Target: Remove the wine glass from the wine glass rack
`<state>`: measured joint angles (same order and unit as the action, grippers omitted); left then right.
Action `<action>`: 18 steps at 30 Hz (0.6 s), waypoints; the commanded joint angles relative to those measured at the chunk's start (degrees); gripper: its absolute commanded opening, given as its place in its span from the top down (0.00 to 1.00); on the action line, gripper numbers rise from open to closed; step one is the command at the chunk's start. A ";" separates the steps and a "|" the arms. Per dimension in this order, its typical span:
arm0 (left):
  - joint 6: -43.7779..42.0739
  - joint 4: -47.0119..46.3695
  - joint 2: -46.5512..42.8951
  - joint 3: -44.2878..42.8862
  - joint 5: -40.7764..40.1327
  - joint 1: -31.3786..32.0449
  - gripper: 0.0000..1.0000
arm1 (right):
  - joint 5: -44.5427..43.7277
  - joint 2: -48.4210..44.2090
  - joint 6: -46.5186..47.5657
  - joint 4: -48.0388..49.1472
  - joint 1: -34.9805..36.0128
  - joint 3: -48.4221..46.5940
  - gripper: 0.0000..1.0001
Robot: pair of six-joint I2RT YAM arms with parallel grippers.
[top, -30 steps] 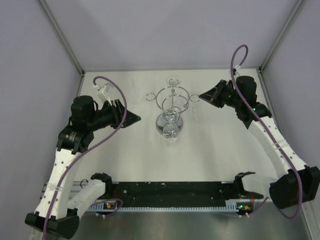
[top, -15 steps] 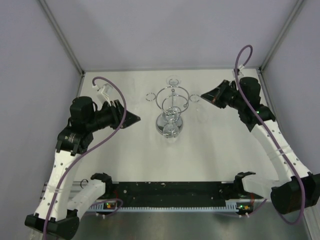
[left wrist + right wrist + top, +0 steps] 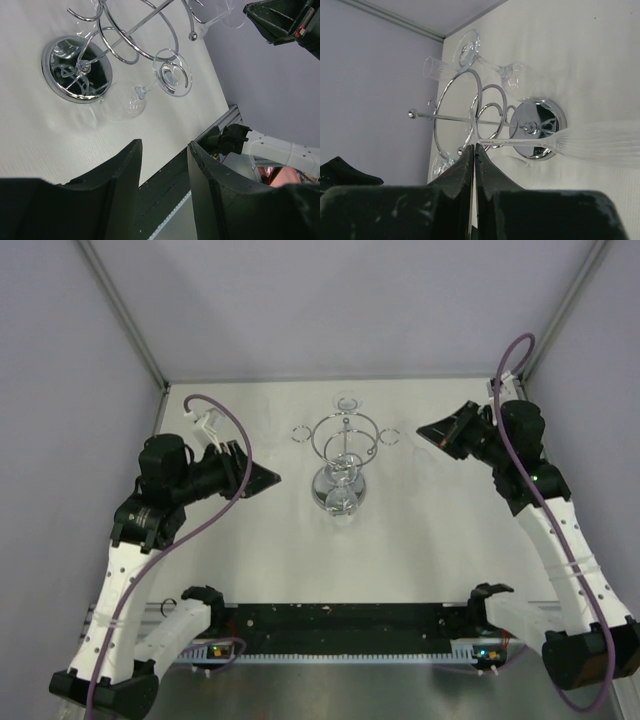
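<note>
The chrome wine glass rack stands mid-table on its round mirrored base; it also shows in the left wrist view. My right gripper is to the right of the rack, apart from it. In the right wrist view it is shut on the foot of a ribbed wine glass, whose stem runs sideways in front of the rack. My left gripper is left of the rack, open and empty. The held glass barely shows in the top view.
Other clear glasses hang from the rack's loops. Grey walls close in the table on the left, back and right. The black rail with both arm bases runs along the near edge.
My right gripper has drawn back to the right, away from the rack, with the glass in it. The left arm has not moved.
</note>
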<state>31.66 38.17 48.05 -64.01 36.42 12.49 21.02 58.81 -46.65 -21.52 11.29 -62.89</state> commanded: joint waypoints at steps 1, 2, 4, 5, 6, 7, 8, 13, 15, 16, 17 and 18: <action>0.77 -2.14 -1.03 -1.47 1.02 0.17 0.53 | -1.94 -3.61 2.18 -0.98 -1.09 -0.21 1.00; 0.86 -2.22 -1.03 -1.47 1.10 0.17 0.53 | -1.94 -3.78 2.18 -1.16 -1.27 -0.13 1.00; 1.03 -2.40 -1.03 -1.38 1.28 0.17 0.53 | -1.68 -4.22 2.53 -1.51 -1.36 -0.04 1.00; 1.12 -2.49 -1.03 -1.30 1.54 0.17 0.53 | -1.59 -4.57 2.53 -1.77 -1.36 -0.04 1.00; 1.21 -2.58 -1.12 -1.38 1.54 0.17 0.53 | -1.42 -4.84 2.62 -1.77 -1.36 0.05 1.00; 1.39 -2.66 -1.21 -1.21 1.89 0.17 0.53 | -1.15 -5.19 2.62 -1.95 -1.27 0.14 1.00; 1.56 -2.93 -1.21 -0.95 2.07 0.17 0.53 | -0.89 -5.45 2.71 -2.12 -1.36 0.05 1.00; 3.67 -4.86 -1.91 -0.24 4.00 0.17 0.53 | 1.48 -6.51 3.41 -3.26 -1.27 -0.91 1.00; 4.89 -5.65 -2.26 0.11 4.62 0.17 0.53 | 2.27 -7.21 3.94 -4.23 -1.36 -1.79 1.00; 5.77 -6.18 -2.52 0.55 5.23 0.17 0.53 | 2.88 -7.65 4.11 -4.58 -1.36 -2.40 1.00; 6.83 -6.96 -2.79 0.72 5.58 0.17 0.53 | 3.50 -7.83 4.29 -4.93 -1.36 -2.84 1.00; 8.40 -8.45 -3.22 1.16 6.28 0.17 0.52 | 4.29 -8.18 4.38 -5.28 -1.36 -3.20 1.00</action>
<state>35.73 35.99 46.83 -63.83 39.51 12.49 22.09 53.10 -43.88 -26.57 10.59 -62.67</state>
